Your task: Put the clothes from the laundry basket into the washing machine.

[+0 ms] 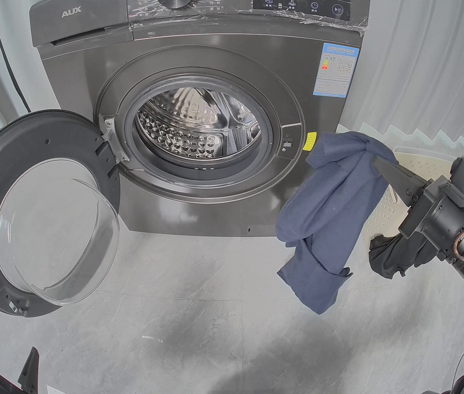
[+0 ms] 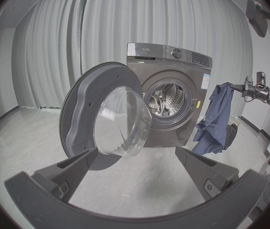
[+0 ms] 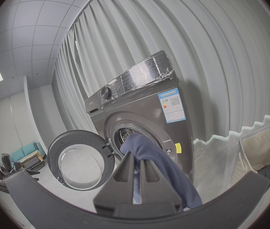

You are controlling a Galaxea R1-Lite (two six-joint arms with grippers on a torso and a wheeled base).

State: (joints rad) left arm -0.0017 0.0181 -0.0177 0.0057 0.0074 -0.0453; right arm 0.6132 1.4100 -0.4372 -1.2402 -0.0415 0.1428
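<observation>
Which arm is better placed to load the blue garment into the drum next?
Right: the right gripper is shut on the blue garment, hanging beside the open washing machine; the left gripper is open and empty.

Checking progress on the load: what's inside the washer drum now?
The drum looks bare where visible: perforated metal, no clothes. Its lower front is hidden by the opening's rim. The blue shirt hangs outside, held by the right gripper.

Matt metal washing machine (image 1: pixel 188 214); glossy steel drum (image 1: pixel 188 121); matt cloth shirt (image 1: pixel 330 203).
</observation>
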